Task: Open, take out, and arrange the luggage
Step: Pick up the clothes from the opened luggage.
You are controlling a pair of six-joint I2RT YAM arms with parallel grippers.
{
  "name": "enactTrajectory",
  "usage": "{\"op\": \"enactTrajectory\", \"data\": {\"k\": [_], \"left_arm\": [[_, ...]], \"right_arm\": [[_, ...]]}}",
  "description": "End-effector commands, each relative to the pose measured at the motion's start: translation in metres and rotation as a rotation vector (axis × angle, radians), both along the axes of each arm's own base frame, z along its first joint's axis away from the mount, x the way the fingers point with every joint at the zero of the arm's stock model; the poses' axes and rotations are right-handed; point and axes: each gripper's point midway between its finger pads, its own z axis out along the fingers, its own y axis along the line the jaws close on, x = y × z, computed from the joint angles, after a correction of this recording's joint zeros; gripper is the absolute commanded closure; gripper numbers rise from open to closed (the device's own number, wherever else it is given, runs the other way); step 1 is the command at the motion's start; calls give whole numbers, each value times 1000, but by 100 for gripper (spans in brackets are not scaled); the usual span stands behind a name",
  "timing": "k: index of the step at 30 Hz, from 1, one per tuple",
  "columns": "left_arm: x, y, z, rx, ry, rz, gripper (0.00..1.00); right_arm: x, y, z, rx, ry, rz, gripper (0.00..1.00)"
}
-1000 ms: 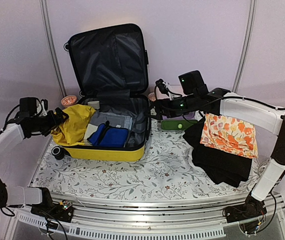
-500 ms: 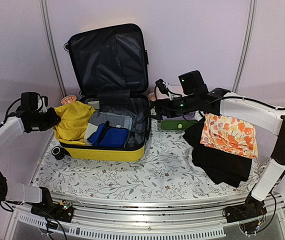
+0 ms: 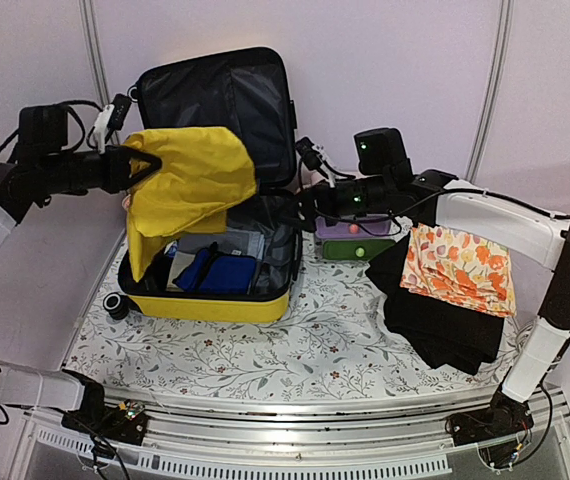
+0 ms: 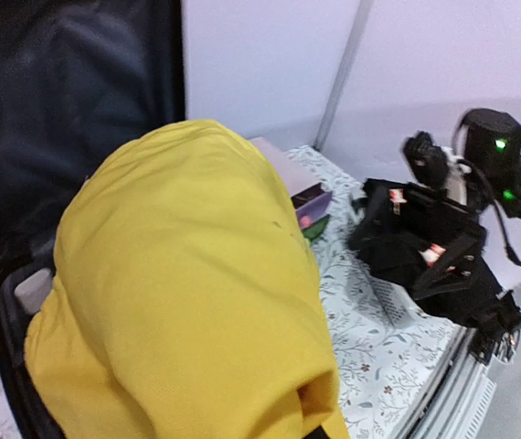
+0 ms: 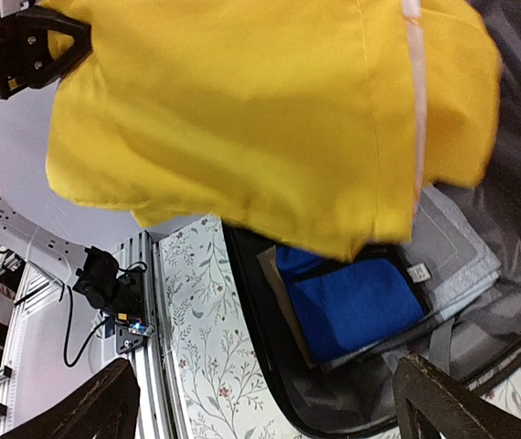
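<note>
While clenched on a yellow garment, the left end effector is held above the luggage, open on the table | right end effector released beside its right rim | blue cloth seen inside, partly screened.

I see the whole table from a fixed camera high behind its near edge, facing the far edge. My left wrist camera sits close against a yellow garment, looking toward the right edge. My right wrist camera looks left across the open luggage. All three share that garment.
</note>
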Motion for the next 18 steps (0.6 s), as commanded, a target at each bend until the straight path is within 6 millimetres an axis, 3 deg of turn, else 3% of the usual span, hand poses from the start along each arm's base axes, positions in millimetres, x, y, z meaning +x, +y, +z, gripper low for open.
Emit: {"op": "enactTrajectory", "data": {"k": [1,4,7,14,18], "left_arm": [[-44,-50,53,23,-163,-252,100],[-60,-72,63,50,-198,-331,100],[-62,-85,56,101,-195,-346,100],[-67,-124,29,246,-187,-385,100],[-67,-137,33,264,-214,-402,100]], "right_arm": [[-3,8,42,46,-197,33,1],[-3,-8,63,45,-259,-20,1],[-14,-33,86,63,-328,-45,1],[-42,-93,91,-8,-407,-105,1],[-45,-121,87,-66,-422,-177,1]]}}
